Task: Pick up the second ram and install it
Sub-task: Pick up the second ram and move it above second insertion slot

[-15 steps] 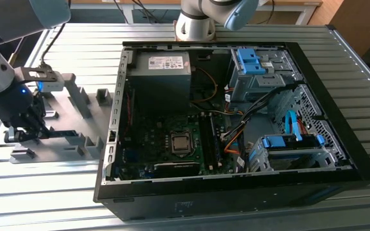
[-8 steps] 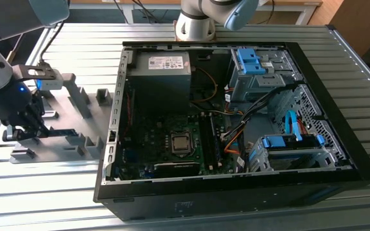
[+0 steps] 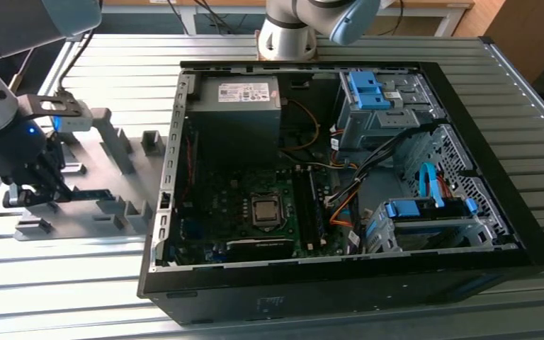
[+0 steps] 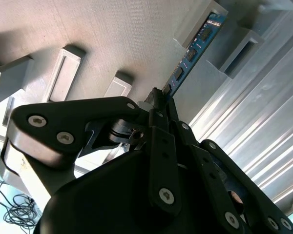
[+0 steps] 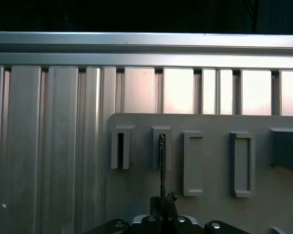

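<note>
the black two-finger tool (image 4: 161, 97) is clamped near the middle of the long, thin blue-green memory board (image 4: 193, 48). the board stands on edge, its far end at a slotted block of the grey plastic fixture (image 4: 102, 29). to my eye, it's best drawn straight out of the slot, level and untwisted, so nothing binds.

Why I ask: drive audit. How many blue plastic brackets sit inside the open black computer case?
2: far bracket, exterior view's upper right; near bracket, lower right. Others may hide.
</note>
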`<state>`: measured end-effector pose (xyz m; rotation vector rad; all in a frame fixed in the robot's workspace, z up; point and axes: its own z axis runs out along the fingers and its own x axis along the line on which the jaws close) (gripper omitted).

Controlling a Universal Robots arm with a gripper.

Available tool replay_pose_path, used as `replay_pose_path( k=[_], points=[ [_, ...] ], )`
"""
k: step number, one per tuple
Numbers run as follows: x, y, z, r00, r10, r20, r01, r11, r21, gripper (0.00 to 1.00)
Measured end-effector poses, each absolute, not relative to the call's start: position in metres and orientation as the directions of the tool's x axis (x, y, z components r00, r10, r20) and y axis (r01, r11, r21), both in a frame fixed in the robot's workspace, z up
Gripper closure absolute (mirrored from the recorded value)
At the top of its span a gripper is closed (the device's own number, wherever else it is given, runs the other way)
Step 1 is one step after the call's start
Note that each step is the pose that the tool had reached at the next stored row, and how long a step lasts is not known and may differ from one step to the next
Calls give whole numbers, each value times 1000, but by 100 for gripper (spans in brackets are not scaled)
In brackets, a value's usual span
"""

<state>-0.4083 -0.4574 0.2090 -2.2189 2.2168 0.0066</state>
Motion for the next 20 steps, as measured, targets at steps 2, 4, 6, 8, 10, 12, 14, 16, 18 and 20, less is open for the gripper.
replay_pose_path(
  k=[2, 4, 6, 8, 10, 12, 14, 16, 18, 20],
  points=[
    [-408, -457, 211, 1, -1000, -7, -1000, -1, -1, 86],
    [-408, -457, 211, 1, -1000, -7, -1000, -1, -1, 86],
    [-408, -457, 211, 1, -1000, -7, -1000, -1, -1, 86],
    [-408, -457, 212, 1, -1000, -7, -1000, -1, -1, 86],
    [-408, -457, 212, 1, -1000, -7, -1000, -1, -1, 86],
    [-408, -457, 212, 1, -1000, -7, -1000, -1, -1, 86],
    [-408, -457, 213, 1, -1000, -7, -1000, -1, -1, 86],
    [-408, -457, 213, 1, -1000, -7, -1000, -1, -1, 86],
    [-408, -457, 214, 1, -1000, -7, -1000, -1, -1, 86],
    [-408, -457, 214, 1, -1000, -7, -1000, -1, -1, 86]
  ],
)
